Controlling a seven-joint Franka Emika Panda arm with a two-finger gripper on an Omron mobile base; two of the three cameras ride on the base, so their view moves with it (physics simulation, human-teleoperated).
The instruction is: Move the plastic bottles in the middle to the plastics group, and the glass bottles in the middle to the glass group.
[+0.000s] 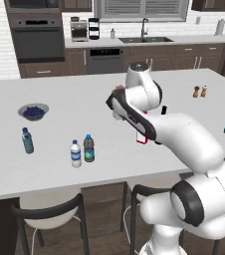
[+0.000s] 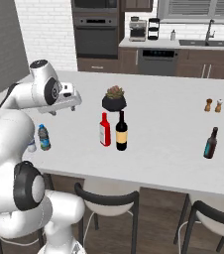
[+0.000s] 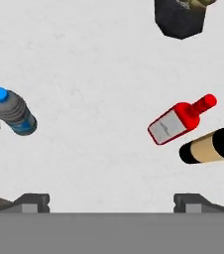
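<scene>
- Two-finger gripper hangs over the white counter, tips wide apart, holding nothing; it looks straight down between the bottles.
- Small grey-clear plastic bottle with blue cap and green-blue label stands upright just beside the white-clear water bottle with a blue label. Hand view shows the two close together, touching or nearly so. Judged: plastic one is already placed with its group, or very near done.
- Teal-tinted small water bottle with blue cap stands further left on the counter, near the bowl of blueberries; apart from the other two plastics.
- Dark brown glass bottle with yellow-orange label and red glass bottle with red cap and white label stand upright, just beside each other, in the middle in front of the dark potted plant. Neither moved yet, as far as I can judge.
- Slim dark glass bottle with teal-blue label and narrow neck stands alone at the counter's right, well apart from the middle pair; salt and pepper shakers behind it.
- Judged progress: about a third done. Left: carry both glass bottles across to the teal-blue-labelled one.
- Gripper sits between the plastics and the glass pair, free for the next pick; red-capped bottle is the nearer of the two in the hand view.
</scene>
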